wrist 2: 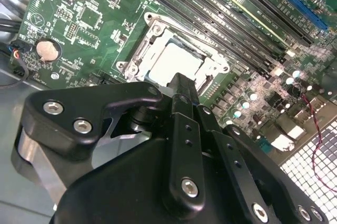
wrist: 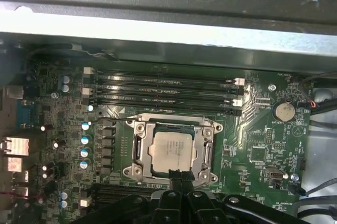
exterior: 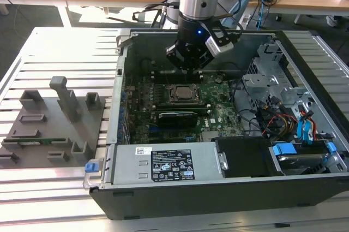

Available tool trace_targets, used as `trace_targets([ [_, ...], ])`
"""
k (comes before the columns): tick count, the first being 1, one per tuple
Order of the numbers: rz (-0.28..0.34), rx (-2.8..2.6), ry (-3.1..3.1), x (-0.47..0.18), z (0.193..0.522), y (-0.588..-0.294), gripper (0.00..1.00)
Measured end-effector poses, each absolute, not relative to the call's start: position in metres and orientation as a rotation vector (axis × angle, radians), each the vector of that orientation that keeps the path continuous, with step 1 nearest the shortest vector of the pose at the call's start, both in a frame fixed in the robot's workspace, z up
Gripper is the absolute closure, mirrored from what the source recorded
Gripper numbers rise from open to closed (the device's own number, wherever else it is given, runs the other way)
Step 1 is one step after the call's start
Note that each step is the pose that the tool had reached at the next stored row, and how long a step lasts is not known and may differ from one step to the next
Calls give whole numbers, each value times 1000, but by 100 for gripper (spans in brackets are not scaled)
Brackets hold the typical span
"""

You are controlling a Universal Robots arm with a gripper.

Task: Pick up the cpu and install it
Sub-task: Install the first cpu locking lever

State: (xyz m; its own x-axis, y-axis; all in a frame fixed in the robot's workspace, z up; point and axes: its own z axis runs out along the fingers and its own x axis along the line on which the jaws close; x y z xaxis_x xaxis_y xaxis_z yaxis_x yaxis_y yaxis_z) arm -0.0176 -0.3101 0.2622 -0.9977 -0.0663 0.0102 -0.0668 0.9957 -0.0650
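The cpu [exterior: 182,93] lies flat in the socket on the green motherboard, inside the open computer case. Its pale metal top [wrist: 172,150] sits square within the metal socket frame [wrist: 138,129]. My gripper [exterior: 188,68] hangs just above the board, a little behind the socket in the exterior view. In both wrist views the black fingers come together over the cpu's near edge, and the gripper [wrist 2: 184,81] is shut with nothing between them. The fingertips [wrist: 176,174] cover a small part of the cpu [wrist 2: 174,63].
Memory slots [wrist: 163,89] run beside the socket. A long black card [exterior: 177,117] lies in front of it. Case walls, a drive cage [exterior: 272,79] with cables and a power supply [exterior: 163,164] ring the board. A grey parts fixture [exterior: 54,123] stands at the exterior view's left.
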Motion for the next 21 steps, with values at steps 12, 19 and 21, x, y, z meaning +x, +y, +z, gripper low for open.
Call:
trace_targets([
  [12, 110, 105, -3130, -33, 262, -310, 89],
  [19, 112, 105, -3130, -39, 262, -310, 89],
  [21, 112, 105, -3130, -42, 262, -310, 89],
])
